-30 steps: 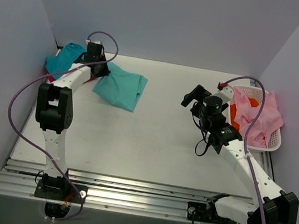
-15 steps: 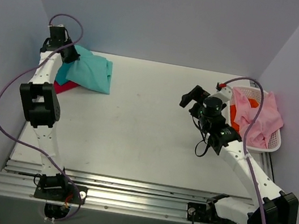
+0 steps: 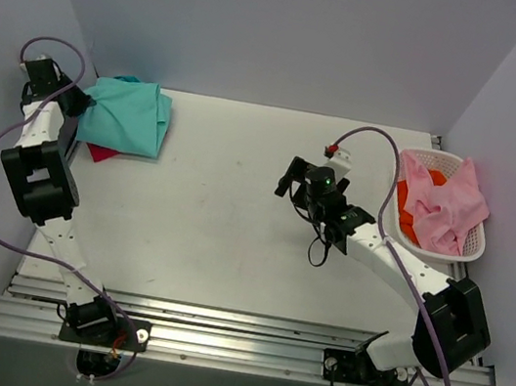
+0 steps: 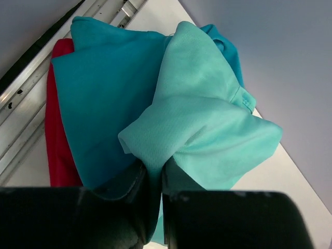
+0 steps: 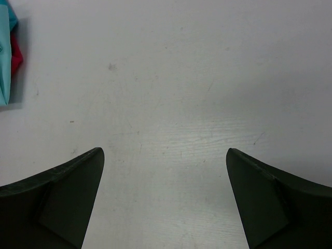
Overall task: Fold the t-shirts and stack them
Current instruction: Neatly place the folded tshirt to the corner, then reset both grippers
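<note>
Desk (image 3: pixel 234 219), far-left corner: my left pincer (image 4: pixel 155 176) tight on mint shirt (image 4: pixel 207 129), atop teal shirt (image 4: pixel 104 93), red shirt (image 4: pixel 58 140); right pincer (image 5: pixel 165 153) spread.

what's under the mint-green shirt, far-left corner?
A darker teal shirt lies directly under the mint-green shirt, with a magenta-red shirt under that, only its edge showing. Their folds, and anything else beneath, are covered.

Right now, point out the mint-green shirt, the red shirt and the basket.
mint-green shirt (image 3: pixel 130 117): top external view, middle of the cloth.
red shirt (image 4: pixel 58 150): left wrist view, exposed left edge of the cloth.
basket (image 3: pixel 464 251): top external view, near lattice wall.
</note>
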You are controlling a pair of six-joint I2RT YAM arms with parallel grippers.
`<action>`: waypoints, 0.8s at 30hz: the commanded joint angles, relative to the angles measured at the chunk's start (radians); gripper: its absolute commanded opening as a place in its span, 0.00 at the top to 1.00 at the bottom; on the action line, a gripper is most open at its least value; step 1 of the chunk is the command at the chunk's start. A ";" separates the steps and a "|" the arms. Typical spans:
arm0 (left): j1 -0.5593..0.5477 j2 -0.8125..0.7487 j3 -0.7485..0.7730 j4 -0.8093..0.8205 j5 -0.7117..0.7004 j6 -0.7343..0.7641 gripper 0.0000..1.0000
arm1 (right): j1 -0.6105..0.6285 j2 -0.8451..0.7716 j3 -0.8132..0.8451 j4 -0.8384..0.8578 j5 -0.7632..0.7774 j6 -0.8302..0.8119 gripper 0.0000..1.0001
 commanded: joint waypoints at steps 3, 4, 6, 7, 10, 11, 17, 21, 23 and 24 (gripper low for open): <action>0.046 0.062 0.021 0.078 0.070 -0.124 0.54 | 0.039 0.014 0.058 0.019 0.056 -0.001 0.00; 0.045 0.105 0.027 0.076 0.080 -0.130 0.48 | 0.044 0.013 0.060 0.013 0.059 -0.002 0.00; 0.040 0.137 0.038 0.067 0.073 -0.139 0.38 | 0.049 -0.001 0.058 0.004 0.068 -0.002 0.00; 0.035 0.161 0.039 0.063 0.067 -0.142 0.36 | 0.050 -0.005 0.057 0.003 0.073 -0.002 0.00; 0.022 0.177 0.061 0.031 0.039 -0.135 0.32 | 0.052 -0.027 0.050 -0.007 0.077 -0.002 0.00; 0.008 0.163 0.067 0.021 0.027 -0.124 0.32 | 0.053 -0.031 0.049 -0.011 0.080 -0.002 0.00; -0.064 -0.218 -0.107 -0.049 -0.384 0.051 0.32 | 0.079 -0.110 0.017 -0.022 0.100 -0.010 0.00; -0.124 -0.487 -0.327 -0.020 -0.518 0.076 0.31 | 0.150 -0.143 0.000 0.010 0.088 -0.042 0.00; -0.155 -0.642 -0.477 -0.002 -0.545 0.076 0.31 | 0.197 -0.172 -0.015 0.047 0.096 -0.063 0.00; -0.187 -0.692 -0.529 0.009 -0.539 0.070 0.31 | 0.223 -0.183 -0.022 0.055 0.115 -0.073 0.00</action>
